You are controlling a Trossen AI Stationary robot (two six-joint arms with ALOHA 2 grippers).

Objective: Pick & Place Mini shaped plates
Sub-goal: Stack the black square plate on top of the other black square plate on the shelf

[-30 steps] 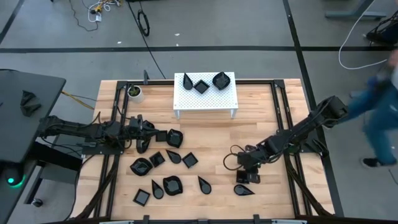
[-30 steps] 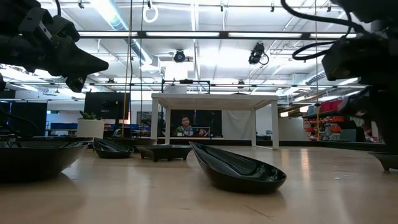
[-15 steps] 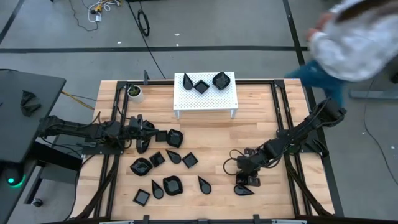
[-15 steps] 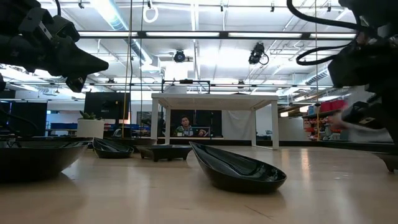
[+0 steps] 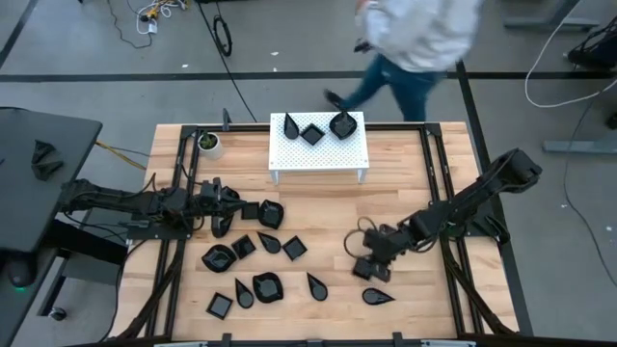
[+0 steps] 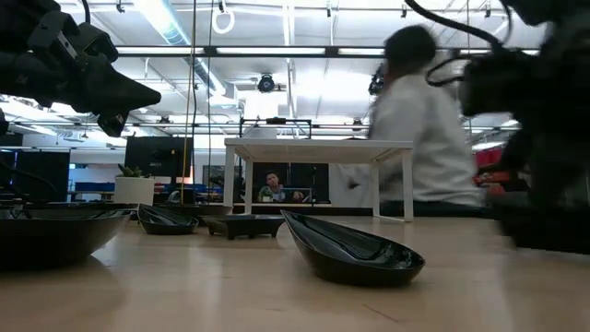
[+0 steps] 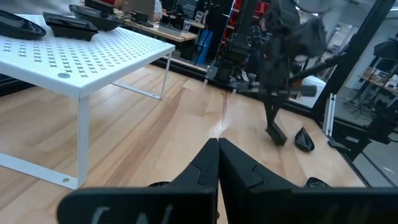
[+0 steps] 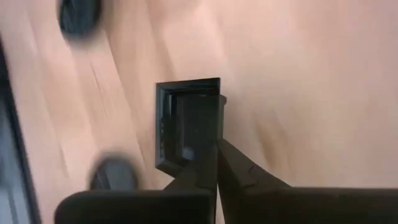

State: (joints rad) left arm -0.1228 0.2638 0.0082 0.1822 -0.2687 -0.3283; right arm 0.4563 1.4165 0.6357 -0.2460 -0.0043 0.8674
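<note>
Several glossy black mini shaped plates lie on the wooden table's left half, and three more sit on the white perforated stand at the far middle. My right gripper is shut on a square plate, just far of a teardrop plate that lies on the table. My left gripper hovers shut and holds nothing, above the plates at the left; its closed fingertips point toward the table's right side. My right gripper pinches one side wall of the square plate, with one finger inside the dish and one outside. The fingers reach down at a slant from the table's right. The plate hangs tilted below them, close above the table.
A small white cup with a plant stands at the far left corner. A person walks past beyond the table's far edge. Black rails run along both sides of the table. Bare wood lies between the stand and the plates.
My right gripper has shut on the square plate and lifted it slightly, still close to the teardrop plate. A person has walked from right to left behind the far edge.
</note>
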